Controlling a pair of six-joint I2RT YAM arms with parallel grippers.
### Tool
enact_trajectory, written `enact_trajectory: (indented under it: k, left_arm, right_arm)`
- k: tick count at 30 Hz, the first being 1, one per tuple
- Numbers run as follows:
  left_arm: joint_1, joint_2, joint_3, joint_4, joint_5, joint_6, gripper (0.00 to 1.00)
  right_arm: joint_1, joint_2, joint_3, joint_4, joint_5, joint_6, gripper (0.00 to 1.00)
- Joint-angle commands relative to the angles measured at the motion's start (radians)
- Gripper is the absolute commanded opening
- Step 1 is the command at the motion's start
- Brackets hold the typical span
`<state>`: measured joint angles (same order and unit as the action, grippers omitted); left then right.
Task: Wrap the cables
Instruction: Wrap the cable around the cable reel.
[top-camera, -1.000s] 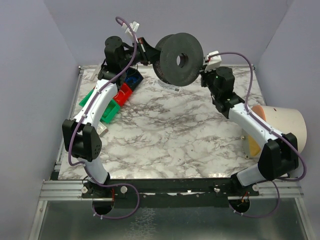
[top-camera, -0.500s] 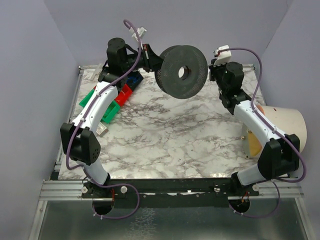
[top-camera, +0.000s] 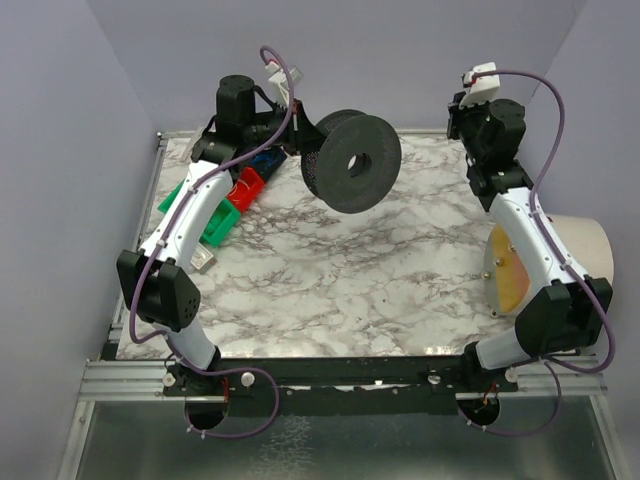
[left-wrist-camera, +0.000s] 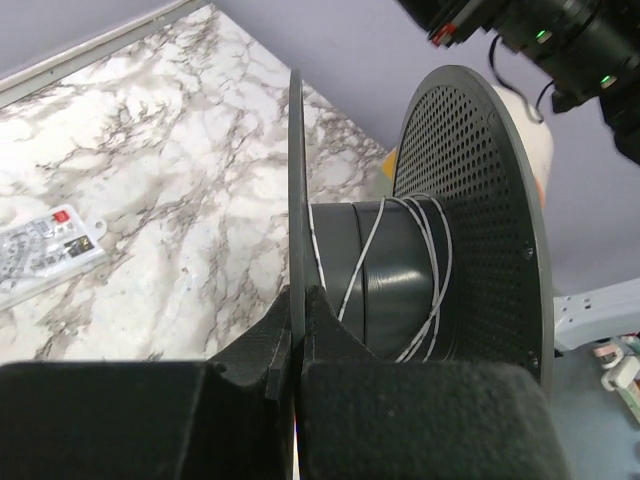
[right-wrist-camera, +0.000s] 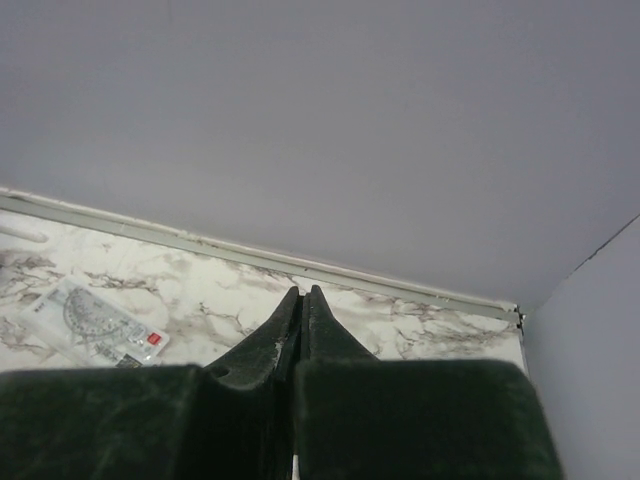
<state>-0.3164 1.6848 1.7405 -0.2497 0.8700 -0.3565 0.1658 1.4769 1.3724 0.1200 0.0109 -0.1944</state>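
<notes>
The big black two-flanged spool (top-camera: 352, 160) hangs in the air over the back of the table, its centre hole facing the top camera. My left gripper (top-camera: 303, 135) is shut on the rim of its thin flange (left-wrist-camera: 296, 180); the fingertips (left-wrist-camera: 318, 305) pinch that edge. A few turns of thin cable (left-wrist-camera: 441, 262) cross the dark core, looking pale here, beside the perforated flange (left-wrist-camera: 470, 200). My right gripper (top-camera: 458, 118) is raised near the back right corner, apart from the spool. It is shut (right-wrist-camera: 302, 293) with nothing between its fingers.
Green (top-camera: 205, 215), red (top-camera: 245, 187) and blue (top-camera: 265, 160) bins sit under the left arm at the back left. A clear packet with a protractor (left-wrist-camera: 45, 250) (right-wrist-camera: 100, 325) lies on the marble near the back rail. A pale domed object (top-camera: 560, 250) stands at the right edge.
My right arm has drawn away from the spool, up and to the right toward the back corner. The left gripper has kept its hold, shifting the spool slightly down and toward the front.
</notes>
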Motion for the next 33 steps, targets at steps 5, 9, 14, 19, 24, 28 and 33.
enact_trajectory:
  k: [5, 9, 14, 19, 24, 28, 33]
  left_arm:
    - [-0.031, -0.038, 0.079, -0.122, -0.078, 0.17, 0.0]
    - [-0.032, -0.015, 0.167, -0.168, -0.065, 0.202, 0.0]
    - [-0.033, 0.022, 0.276, -0.178, 0.031, 0.166, 0.0]
    - [-0.033, 0.05, 0.391, -0.143, 0.094, 0.108, 0.0]
    - [-0.033, 0.039, 0.357, -0.008, 0.141, -0.031, 0.0]
    - [-0.038, 0.029, 0.307, 0.107, 0.162, -0.13, 0.0]
    - [-0.045, 0.018, 0.276, 0.182, 0.174, -0.199, 0.0]
  right_arm:
    - [-0.029, 0.002, 0.081, -0.157, -0.31, -0.016, 0.0]
    - [-0.045, -0.022, 0.021, -0.173, -0.528, -0.037, 0.0]
    - [-0.094, -0.03, -0.131, -0.085, -0.804, -0.02, 0.22]
    - [-0.12, -0.004, -0.23, -0.002, -1.079, -0.094, 0.48]
    - [-0.091, 0.066, -0.216, -0.094, -1.258, -0.216, 0.62]
    - [-0.016, 0.101, -0.223, -0.147, -1.25, -0.309, 0.67]
    - [0.056, 0.149, -0.277, -0.002, -1.302, -0.269, 0.99]
